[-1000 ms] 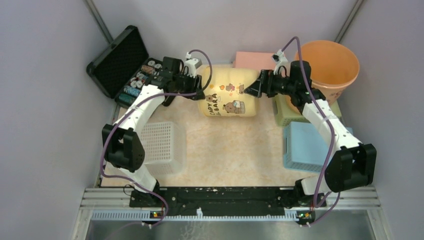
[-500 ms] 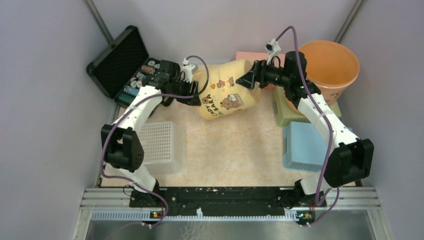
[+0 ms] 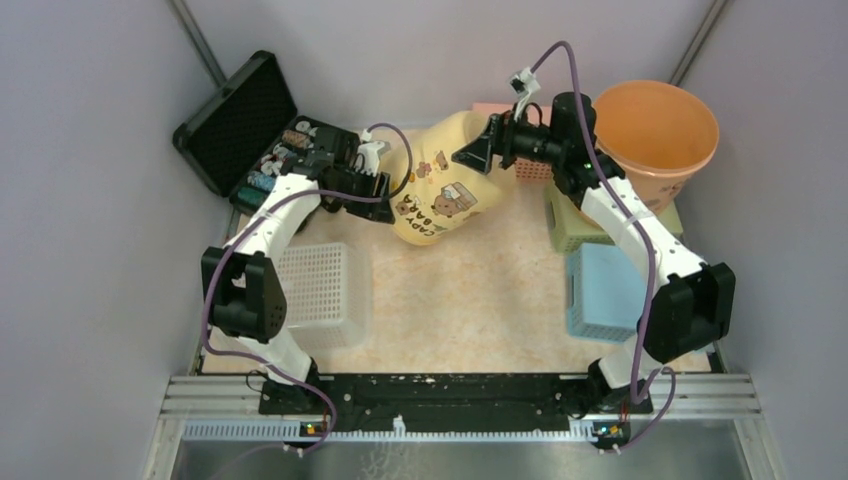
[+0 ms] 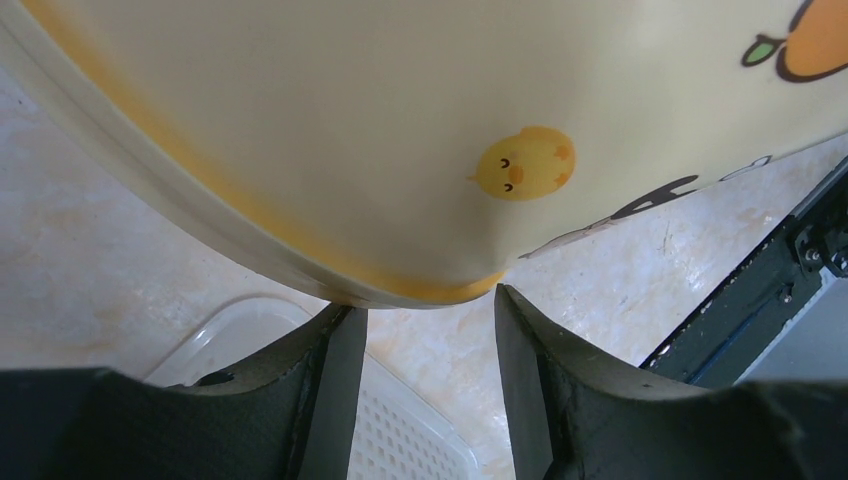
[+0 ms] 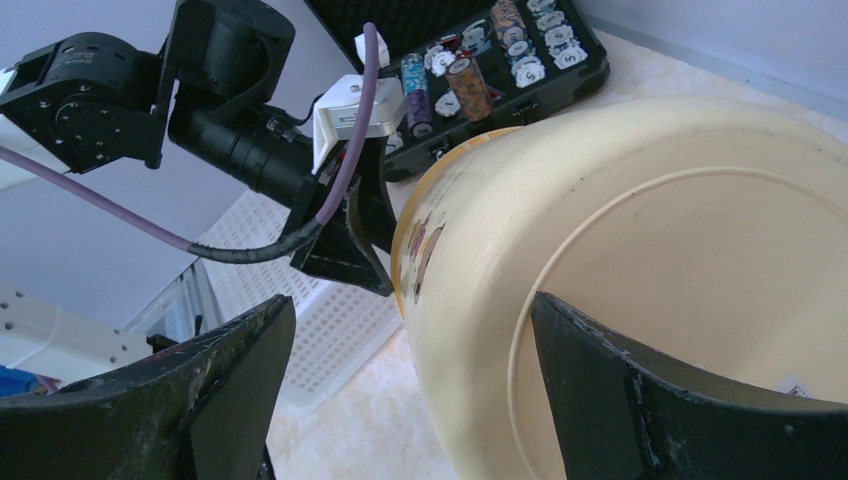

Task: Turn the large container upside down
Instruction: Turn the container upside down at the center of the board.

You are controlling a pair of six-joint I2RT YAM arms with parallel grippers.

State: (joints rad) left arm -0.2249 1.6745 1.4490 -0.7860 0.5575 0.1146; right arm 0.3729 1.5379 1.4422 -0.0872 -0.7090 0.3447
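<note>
Top external: yellow tub (image 3: 445,188) tilted, right side high; my left gripper (image 4: 424,302) apart at rim, right gripper (image 5: 412,300) wide against base.

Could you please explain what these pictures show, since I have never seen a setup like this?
These are two white robot arms bolted at the edge of a table, each ending in a two-finger gripper. One picture looks down from above; the other two come from cameras on the wrists. Between the arms a large yellow container with cartoon prints stands tilted. The left gripper has open fingers at its rim; the right gripper, wide open, is against its other side. Neither visibly clamps it. Around it lie a black case of chips, a white basket, an orange bucket, a blue basket and a green basket.
</note>
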